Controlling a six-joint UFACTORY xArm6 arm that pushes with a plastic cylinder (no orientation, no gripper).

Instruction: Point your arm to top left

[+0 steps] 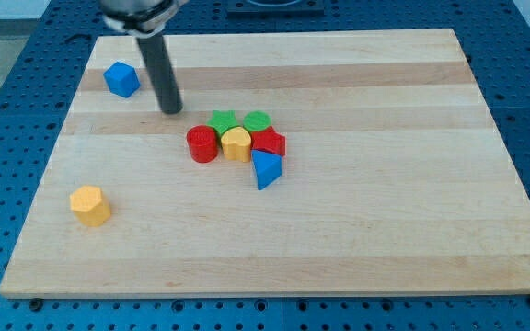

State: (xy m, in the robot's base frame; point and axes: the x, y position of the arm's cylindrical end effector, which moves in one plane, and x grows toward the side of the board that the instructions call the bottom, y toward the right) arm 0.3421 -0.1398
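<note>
Rigid dark rod, tip (171, 109) resting on the desk (366, 230) in the upper-left part of the board, short of the far corner at about 10 o'clock from the tip. No pincer fitted: nothing to release or clench, only a blunt end that slides. Nothing to take hold of either; stiff, light on the smooth wood, likely to glide freely toward the corner.

Blue cube (121, 79) near, at about 10 o'clock from the tip, apart from it, roughly on the line to the corner; light and loose, probably shoved along if met, so best skirted.

Cluster at about 4 o'clock, near but not touching the tip: red cylinder (202, 144), yellow block (236, 143), green star (223, 122), green block (258, 120), red block (270, 142), blue triangular block (266, 169), packed touching.

Orange block (90, 204) well apart at about 7 o'clock.
</note>
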